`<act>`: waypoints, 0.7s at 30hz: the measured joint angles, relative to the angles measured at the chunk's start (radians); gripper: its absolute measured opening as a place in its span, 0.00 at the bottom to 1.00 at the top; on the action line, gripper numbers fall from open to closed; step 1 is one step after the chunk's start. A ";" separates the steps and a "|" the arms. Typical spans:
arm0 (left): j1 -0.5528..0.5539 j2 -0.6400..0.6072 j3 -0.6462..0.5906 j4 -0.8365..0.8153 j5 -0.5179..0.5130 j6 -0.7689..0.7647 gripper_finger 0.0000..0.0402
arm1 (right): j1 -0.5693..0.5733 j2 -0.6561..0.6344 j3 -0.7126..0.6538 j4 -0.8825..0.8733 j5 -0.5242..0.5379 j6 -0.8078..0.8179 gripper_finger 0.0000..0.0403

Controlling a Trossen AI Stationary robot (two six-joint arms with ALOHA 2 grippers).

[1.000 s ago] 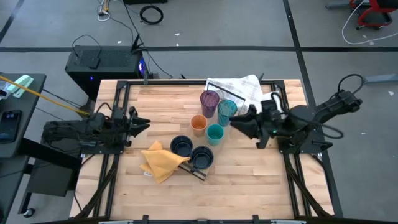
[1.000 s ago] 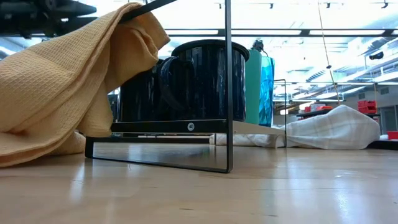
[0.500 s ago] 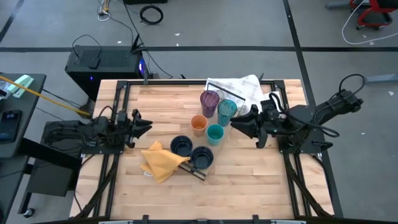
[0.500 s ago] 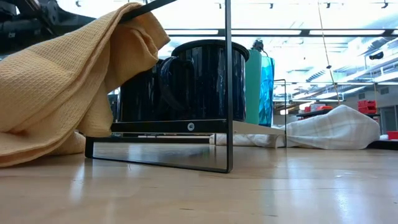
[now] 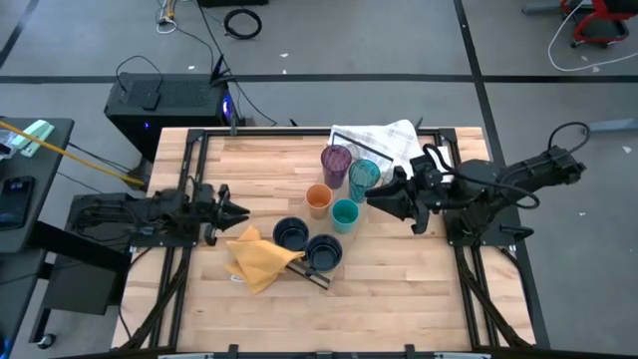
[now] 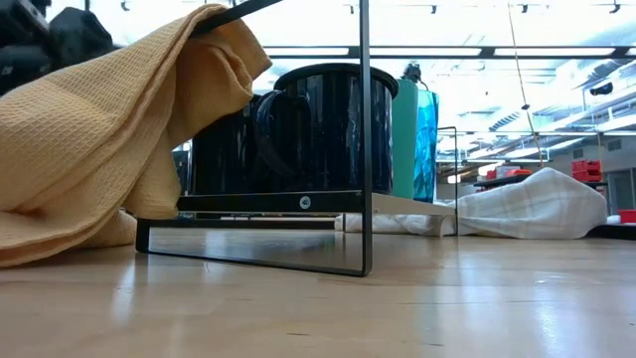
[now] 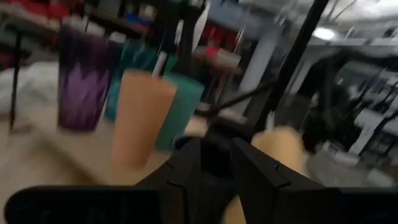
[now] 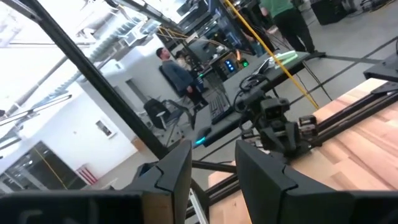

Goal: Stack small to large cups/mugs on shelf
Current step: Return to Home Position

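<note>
Cups (image 5: 344,213) are ranged between grippers: right gripper (image 5: 375,198), parted and empty, is set nearer, beside teal-blue tumbler (image 5: 363,177); left gripper (image 5: 239,211), opening untold.

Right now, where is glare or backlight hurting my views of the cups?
High view: even light, soft shadows, all six cups readable, even the purple tumbler. Low view: the bright ceiling behind turns the navy mug nearly to silhouette, and the yellow cloth blocks one side. Left wrist view: a lamp flares beyond the orange cup. Right wrist view: washed-out wall, no cups.
</note>
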 joint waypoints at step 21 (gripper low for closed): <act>0.000 0.001 0.000 -0.017 -0.238 0.349 0.27 | -0.039 0.000 0.000 -0.035 -0.024 0.036 0.32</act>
